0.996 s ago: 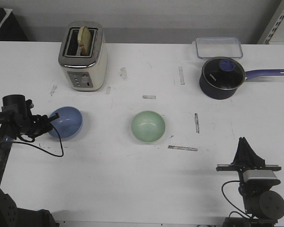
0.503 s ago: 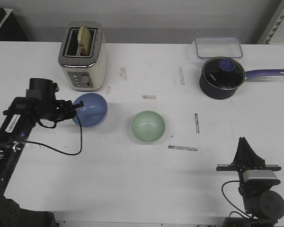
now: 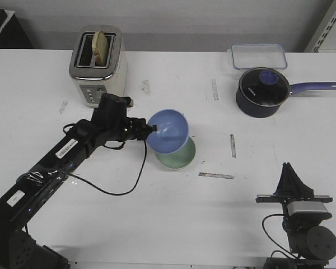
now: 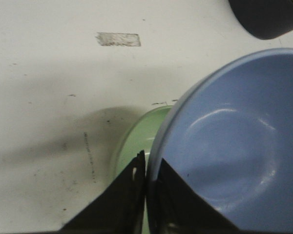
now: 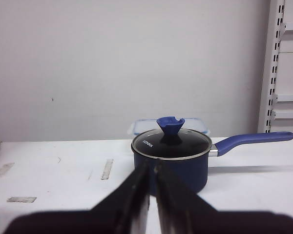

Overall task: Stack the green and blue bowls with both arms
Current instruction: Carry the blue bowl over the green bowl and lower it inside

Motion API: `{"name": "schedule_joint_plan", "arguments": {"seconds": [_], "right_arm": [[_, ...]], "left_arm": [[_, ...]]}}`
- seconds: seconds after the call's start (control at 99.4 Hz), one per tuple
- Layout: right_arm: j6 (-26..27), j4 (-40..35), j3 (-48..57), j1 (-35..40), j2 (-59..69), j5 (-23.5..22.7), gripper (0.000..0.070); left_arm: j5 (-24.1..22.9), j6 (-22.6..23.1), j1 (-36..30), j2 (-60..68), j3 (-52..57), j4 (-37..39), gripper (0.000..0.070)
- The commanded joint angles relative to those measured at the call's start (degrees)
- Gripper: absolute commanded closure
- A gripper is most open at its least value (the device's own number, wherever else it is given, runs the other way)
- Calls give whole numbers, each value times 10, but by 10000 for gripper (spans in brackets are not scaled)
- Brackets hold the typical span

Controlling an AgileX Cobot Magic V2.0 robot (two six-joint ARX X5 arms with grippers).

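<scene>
1. Left gripper (image 3: 152, 129) is pinched shut on the near rim of the blue bowl (image 3: 168, 131), carrying it clear of the table (image 3: 129, 213) with its mouth tipped toward the camera; a rim grip leaves the base free to settle into another bowl.
2. Green bowl (image 3: 179, 159) sits upright and empty on the table, partly hidden beneath the blue one, so the two look roughly lined up for nesting.
3. Right gripper (image 5: 150, 195) is parked well above the table's front right, its fingers nearly together and holding nothing.
4. Saucepan (image 3: 261, 92) has its glass lid on; the toaster (image 3: 98, 67) holds a bread slice; the clear food box (image 3: 259, 56) looks empty.
</scene>
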Motion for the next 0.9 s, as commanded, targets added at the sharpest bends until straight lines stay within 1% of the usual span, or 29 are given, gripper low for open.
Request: {"name": "schedule_joint_plan", "arguments": {"seconds": [0.0, 0.161, 0.402, 0.493, 0.543, 0.593, 0.714, 0.774, 0.855, 0.885], "right_arm": [[-4, 6, 2, 0, -1, 0, 690], [-4, 6, 2, 0, -1, 0, 690], [-4, 6, 2, 0, -1, 0, 690], [-4, 6, 2, 0, -1, 0, 690], [-4, 6, 2, 0, -1, 0, 690], [-5, 6, 2, 0, -1, 0, 690], [-5, 6, 2, 0, -1, 0, 690], [-4, 6, 2, 0, -1, 0, 690], [-5, 6, 2, 0, -1, 0, 690], [-4, 6, 2, 0, -1, 0, 690]], "left_arm": [[1, -13, -12, 22, 15, 7, 699], [1, -13, -37, 53, 15, 7, 699], [-1, -12, -54, 77, 15, 7, 697], [-11, -12, -56, 77, 15, 8, 694], [-17, -12, -56, 77, 15, 7, 678], [-20, -12, -56, 77, 15, 7, 642], [-20, -13, -56, 77, 15, 7, 635], [-20, -13, -56, 77, 15, 7, 585], [-20, -15, -56, 76, 15, 3, 452], [-20, -15, -56, 75, 15, 1, 418]]}}
